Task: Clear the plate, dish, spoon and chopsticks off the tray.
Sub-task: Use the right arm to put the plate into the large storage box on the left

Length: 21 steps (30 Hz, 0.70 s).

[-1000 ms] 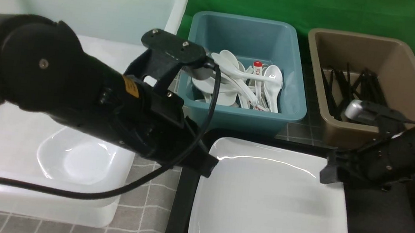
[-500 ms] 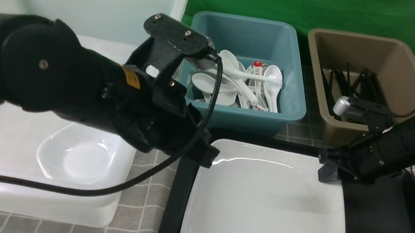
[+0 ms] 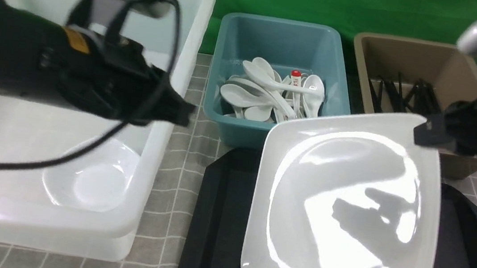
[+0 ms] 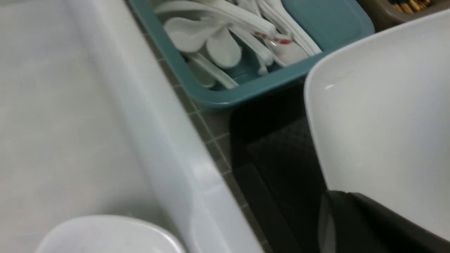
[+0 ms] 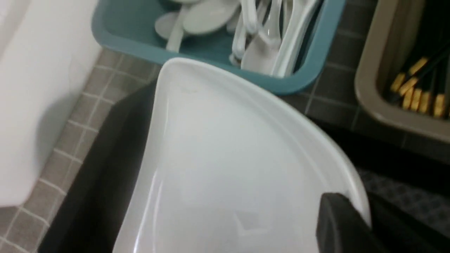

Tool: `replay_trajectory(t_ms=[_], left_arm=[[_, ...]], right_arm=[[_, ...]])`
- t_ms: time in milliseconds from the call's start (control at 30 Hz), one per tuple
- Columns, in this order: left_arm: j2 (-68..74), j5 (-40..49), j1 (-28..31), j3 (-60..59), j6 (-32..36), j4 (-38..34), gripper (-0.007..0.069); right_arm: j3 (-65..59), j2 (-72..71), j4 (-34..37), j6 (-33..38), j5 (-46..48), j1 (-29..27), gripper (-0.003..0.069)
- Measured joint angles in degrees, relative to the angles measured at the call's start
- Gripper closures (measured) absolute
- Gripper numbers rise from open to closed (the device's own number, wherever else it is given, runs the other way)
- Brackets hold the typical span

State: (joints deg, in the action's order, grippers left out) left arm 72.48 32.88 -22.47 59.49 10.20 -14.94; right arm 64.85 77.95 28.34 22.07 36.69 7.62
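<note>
Front view, right fingers (image 3: 428, 129) clamped on tilted plate (image 3: 346, 209) corner over tray (image 3: 219, 221), left fingers (image 3: 176, 112) blurred, state unclear

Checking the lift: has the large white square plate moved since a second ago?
Yes. The large white square plate has tipped up; its far edge now overlaps the blue plastic tub.

A white tub (image 4: 165, 147) runs diagonally, its thick rim glossy, with a small dish (image 4: 105, 235) inside. Past it a blue tub (image 4: 225, 100) holds white spoons (image 4: 221, 49), some red-marked. The plate (image 4: 383, 116) overlaps the black tray (image 4: 281, 158) on the checked tabletop (image 4: 211, 123).
</note>
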Motion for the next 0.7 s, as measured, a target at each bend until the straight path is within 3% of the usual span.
replay_trajectory(t_ms=[167, 467, 700], left_arm=[[-3.23, 0.31, 9.57, 1.15, -0.13, 1.48, 0.0622], [-5.69, 3.81, 26.94, 3.51, 0.01, -0.30, 0.0622], [-5.75, 6.44, 32.49, 3.51, 2.98, -5.40, 0.0622]], right_arm=[[10.15, 0.37, 2.76, -0.17, -1.11, 2.16, 0.0601], [40.56, 17.48, 5.87, -2.26, -9.46, 16.06, 0.0601], [61.10, 36.97, 6.05, -3.62, -14.67, 22.54, 0.0601]])
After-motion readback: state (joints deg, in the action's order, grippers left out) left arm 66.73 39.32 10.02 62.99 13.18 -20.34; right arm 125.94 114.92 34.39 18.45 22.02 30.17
